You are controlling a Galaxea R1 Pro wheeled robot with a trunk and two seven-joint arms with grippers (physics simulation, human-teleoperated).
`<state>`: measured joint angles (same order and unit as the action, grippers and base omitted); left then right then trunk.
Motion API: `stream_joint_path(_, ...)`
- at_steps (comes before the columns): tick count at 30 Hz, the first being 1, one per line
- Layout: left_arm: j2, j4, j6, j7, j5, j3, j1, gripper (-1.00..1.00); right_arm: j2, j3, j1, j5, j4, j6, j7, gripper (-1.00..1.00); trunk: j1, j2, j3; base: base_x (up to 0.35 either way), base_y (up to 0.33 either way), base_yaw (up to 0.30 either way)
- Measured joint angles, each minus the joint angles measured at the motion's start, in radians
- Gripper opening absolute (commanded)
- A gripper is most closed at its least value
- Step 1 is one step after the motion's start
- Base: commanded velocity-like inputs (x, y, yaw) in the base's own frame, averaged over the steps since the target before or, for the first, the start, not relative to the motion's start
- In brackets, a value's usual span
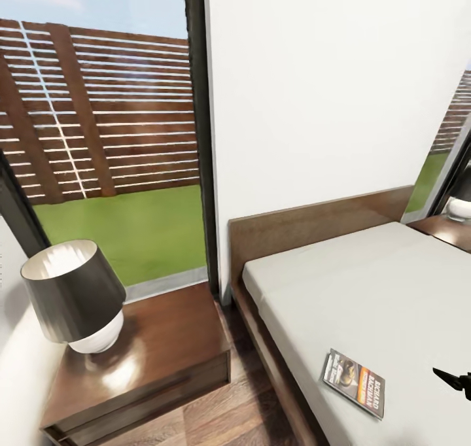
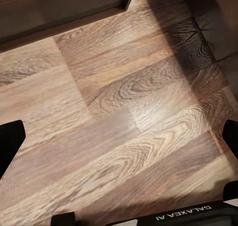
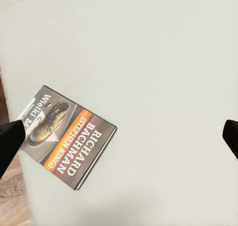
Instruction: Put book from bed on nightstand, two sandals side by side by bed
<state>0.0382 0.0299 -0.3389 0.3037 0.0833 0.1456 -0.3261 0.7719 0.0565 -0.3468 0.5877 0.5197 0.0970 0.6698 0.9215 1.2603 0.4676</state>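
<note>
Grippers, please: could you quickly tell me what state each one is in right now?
Left gripper: open, empty, fingers spread above the wood floor.
Right gripper: open, empty, above the mattress beside the book.

The bed (image 1: pixel 366 289) has a dark brown wood frame, a plain headboard and a bare light grey mattress. The book (image 1: pixel 354 382) lies flat on the mattress near the bed's side edge, cover up, with "RICHARD BACHMAN" readable. Beside the bed, the nightstand (image 1: pixel 170 361) stands on the wood-plank floor (image 1: pixel 229 420) and carries a lamp (image 1: pixel 78 295) with a dark shade and white base. A second nightstand (image 1: pixel 451 229) stands at the bed's far side.
</note>
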Motion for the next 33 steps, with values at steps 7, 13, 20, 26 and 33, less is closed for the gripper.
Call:
stream_joint_path(7, 0.000, 0.000, 0.000, 0.000, 0.000, 0.000, 0.000, 1.00, 0.000, 0.000, 0.001, 0.000, 0.000, 0.000, 0.001, 1.00, 0.000, 0.000, 0.000, 0.000, 0.223, -0.001)
stream_joint_path(13, 0.000, 0.000, 0.000, 0.000, 0.000, 0.000, 0.000, 1.00, 0.000, 0.000, 0.000, 0.000, 0.000, 0.000, 0.001, 1.00, 0.000, 0.000, 0.000, 0.000, 0.031, -0.083)
stream_joint_path(20, 0.000, 0.000, 0.000, 0.000, 0.000, 0.000, 0.000, 1.00, 0.000, -0.001, 0.001, 0.000, 0.001, 0.000, 0.001, 1.00, 0.000, 0.000, 0.000, 0.000, 0.002, -0.262)
stream_joint_path(26, 0.000, 0.000, 0.000, 0.000, 0.000, 0.000, 0.000, 1.00, 0.000, 0.000, 0.001, 0.000, 0.000, 0.000, 0.001, 1.00, 0.000, 0.000, 0.000, 0.000, 0.000, -0.281)
stream_joint_path(33, 0.000, 0.000, 0.000, 0.000, 0.000, 0.000, 0.000, 1.00, -0.002, 0.000, 0.000, 0.000, 0.000, 0.000, 0.001, 1.00, 0.000, 0.000, 0.000, 0.003, 0.000, -0.166)
